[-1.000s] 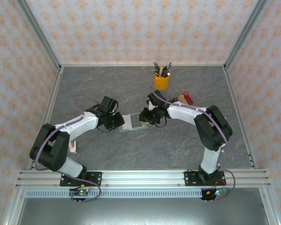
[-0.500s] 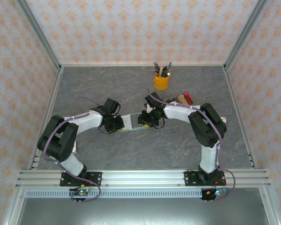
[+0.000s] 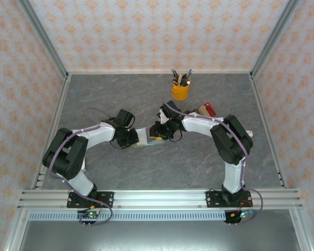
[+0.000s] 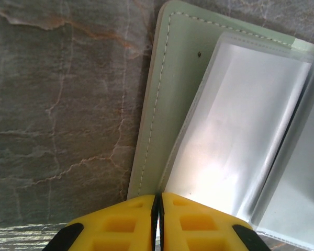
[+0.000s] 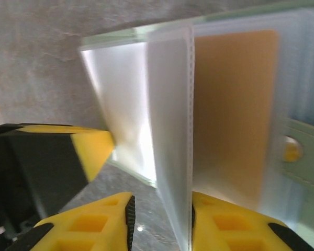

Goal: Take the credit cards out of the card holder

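- Left end effector point(image 4: 157, 203): fingers pressed together. As far as we can tell it's pinching the left edge of the card holder point(image 4: 167, 78) right where the green cover meets the clear pockets.
- Right end effector point(image 5: 161, 206): fingers apart with a clear gap. One clear sleeve point(image 5: 170, 104) stands upright in that gap, hugging one finger, so we'd call it straddled, not clamped.
- The card holder lies open mid-counter point(image 3: 104, 99), directly between the two end effectors and well nearer than the pen cup point(image 3: 180, 90). From above, its long axis runs left-right, with an arm at each end.
- An orange-yellow credit card point(image 5: 235, 104) sits inside a pocket just past that upright sleeve, on the side away from the left end effector. Its long axis runs the same way the right fingers point.
- We reckon that's what the next move depends on. The right arm is clearly the nearer one for the card, and the left looks like the anchor holding the holder down.
- No card is out yet. We'd guess the right one has to shift across the sleeve to the card side before it can nip an edge.
- We can't tell which end of the pocket is open, so we can't say which way the card has to be pulled.
- Those sleeves look floppy and slick, so grabbing plastic instead of the card seems the likely slip-up.
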Motion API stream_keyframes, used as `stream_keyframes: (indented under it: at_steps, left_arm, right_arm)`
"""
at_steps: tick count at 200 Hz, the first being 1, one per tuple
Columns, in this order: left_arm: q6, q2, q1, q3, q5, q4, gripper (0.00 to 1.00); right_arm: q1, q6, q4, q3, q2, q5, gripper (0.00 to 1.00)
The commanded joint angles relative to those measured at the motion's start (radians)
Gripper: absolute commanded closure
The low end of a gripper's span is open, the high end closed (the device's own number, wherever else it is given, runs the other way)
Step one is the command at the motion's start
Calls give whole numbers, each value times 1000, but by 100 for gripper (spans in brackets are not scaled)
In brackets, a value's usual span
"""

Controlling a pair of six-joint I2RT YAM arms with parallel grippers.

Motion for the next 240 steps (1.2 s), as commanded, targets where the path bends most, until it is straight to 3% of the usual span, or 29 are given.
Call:
stream_keyframes:
  at_steps: [1,51,121,173,199,240]
  left_arm:
    - [-3,31,-6,1,-52,-41,87]
    - [-21,-76,27,-21,-182,-153,86]
    - [-49,-227,52,-41,-220,-165,86]
    - [-15,-172,51,-24,-67,-41,87]
    - [-11,-112,50,3,-91,-46,89]
    - [-18,-30,50,15,-137,-73,92]
  right_arm:
    - [17,8,58,47,0,-51,65]
    - [55,42,128,129,94,-90,53]
    - [54,31,126,141,115,-105,52]
    - [55,-2,-38,190,136,75,67]
    - [55,-1,-89,207,160,114,74]
    - [56,-9,-113,233,201,89,75]
